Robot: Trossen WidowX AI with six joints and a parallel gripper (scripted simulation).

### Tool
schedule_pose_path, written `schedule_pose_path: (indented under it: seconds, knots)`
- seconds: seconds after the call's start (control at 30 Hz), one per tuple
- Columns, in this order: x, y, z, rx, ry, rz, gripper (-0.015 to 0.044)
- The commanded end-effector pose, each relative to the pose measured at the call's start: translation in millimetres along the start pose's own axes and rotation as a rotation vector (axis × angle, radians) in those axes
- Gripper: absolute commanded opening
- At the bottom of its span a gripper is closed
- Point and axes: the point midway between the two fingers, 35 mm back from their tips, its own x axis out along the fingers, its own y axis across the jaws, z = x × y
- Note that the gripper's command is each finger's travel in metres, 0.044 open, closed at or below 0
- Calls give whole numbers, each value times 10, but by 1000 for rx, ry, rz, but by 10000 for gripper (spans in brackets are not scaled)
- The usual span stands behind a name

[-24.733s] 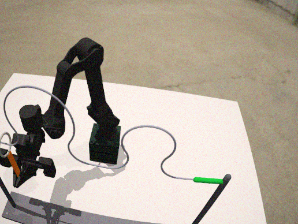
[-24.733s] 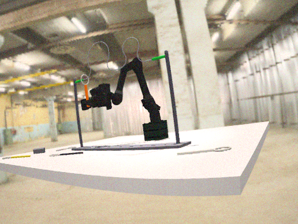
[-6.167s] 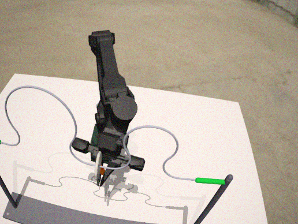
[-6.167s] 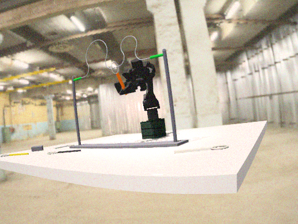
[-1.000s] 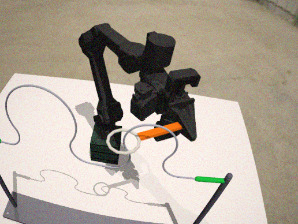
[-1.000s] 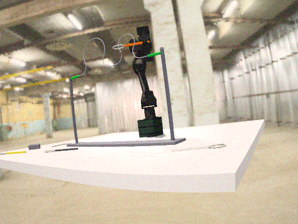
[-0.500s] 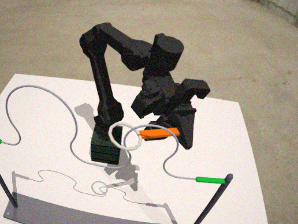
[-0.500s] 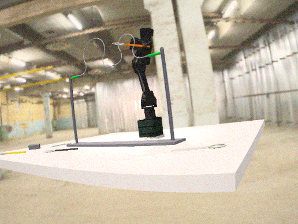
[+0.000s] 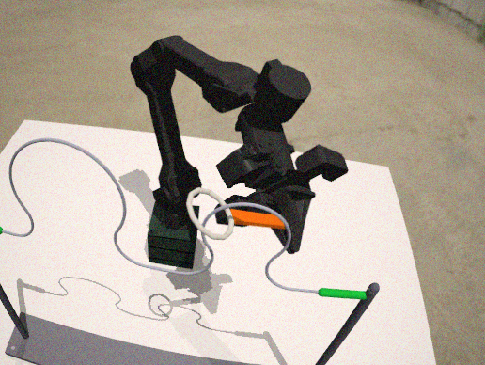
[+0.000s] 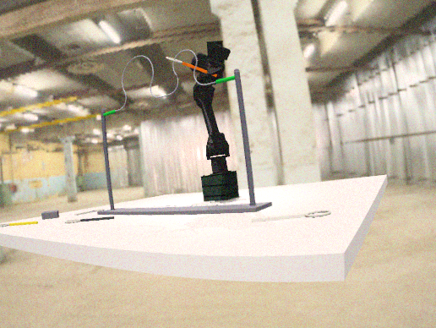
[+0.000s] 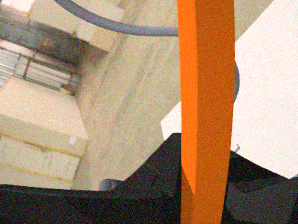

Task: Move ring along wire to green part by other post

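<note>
The pale ring (image 9: pixel 220 236) (image 10: pixel 174 59) is around the grey wire (image 9: pixel 124 207) (image 10: pixel 123 80) at the left side of the hump nearest the right post; the exterior view shows it nearly edge-on. Whether it touches the wire I cannot tell. The orange handle (image 9: pixel 258 218) (image 10: pixel 194 67) (image 11: pixel 207 100) extends right from it, past the hump. My gripper (image 9: pixel 278 222) (image 10: pixel 212 73) (image 11: pixel 184 141) is shut on the handle near its far end; the fingertips are partly hidden. Green parts are at the right (image 9: pixel 343 293) (image 10: pixel 225 79) and left (image 9: pixel 1 230) (image 10: pixel 109 112) wire ends.
The right post (image 9: pixel 348 329) (image 10: pixel 245 139) and left post (image 9: pixel 13 312) (image 10: pixel 107 165) stand on a grey base plate (image 9: pixel 94 343) (image 10: pixel 190 209). A grey block (image 10: pixel 50 215), a yellow-handled piece (image 10: pixel 25 223), a black-handled piece (image 10: pixel 99 219) and a pale ring piece (image 10: pixel 279 218) lie on the table.
</note>
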Motion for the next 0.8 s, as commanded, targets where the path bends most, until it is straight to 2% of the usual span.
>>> schedule_pose_path:
  seconds: [0.0, 0.77]
  knots:
    - [17, -38, 5, -77, -11, -40, -150]
    - [6, -345, 94, -500, -65, -279, -150]
